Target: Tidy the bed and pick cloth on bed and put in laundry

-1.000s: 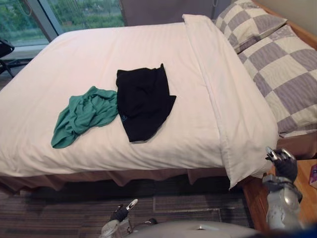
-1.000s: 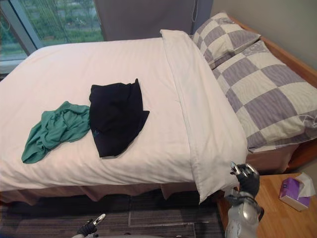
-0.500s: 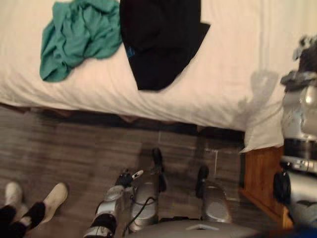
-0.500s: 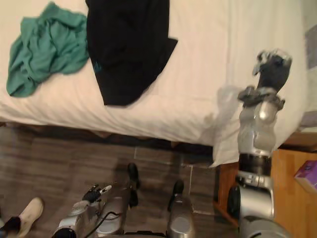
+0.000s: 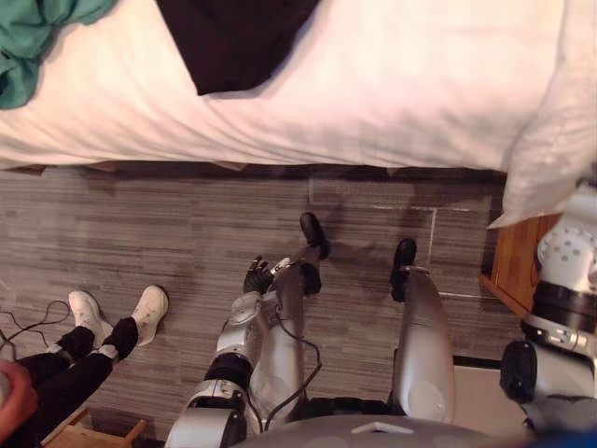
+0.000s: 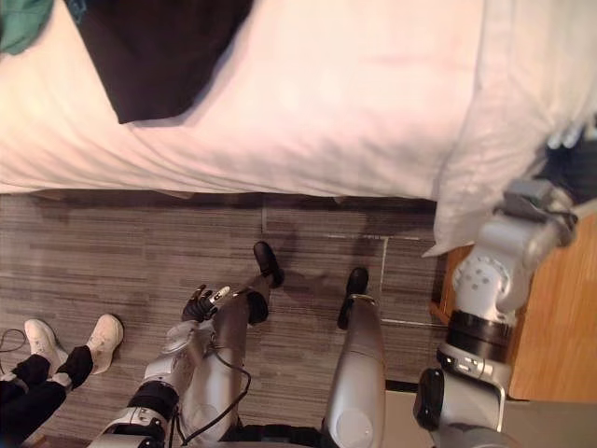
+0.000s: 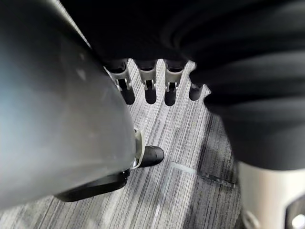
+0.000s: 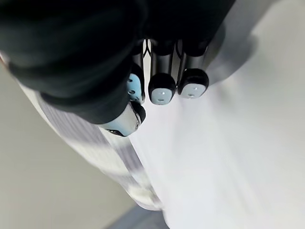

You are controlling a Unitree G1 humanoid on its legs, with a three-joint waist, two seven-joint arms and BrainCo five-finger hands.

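Note:
A black cloth (image 5: 238,37) lies spread on the white bed (image 5: 392,84), hanging towards its near edge. A crumpled green cloth (image 5: 33,42) lies to its left. My right hand (image 6: 569,154) is raised over the folded-back corner of the white duvet (image 6: 504,112) at the bed's right side; in its wrist view the fingertips (image 8: 162,88) curl in above the white cover with nothing in them. My left hand (image 5: 259,275) hangs low over the floor with relaxed fingers (image 7: 150,88), far from both cloths.
A wooden nightstand (image 6: 560,317) stands right of the bed's corner. A person's legs in dark trousers and white shoes (image 5: 112,322) are on the grey striped floor (image 5: 140,224) at the lower left.
The camera has tipped down, so the bed has slid up the picture and the floor shows. My right hand has risen from beside the nightstand to the duvet corner. Both cloths lie as before.

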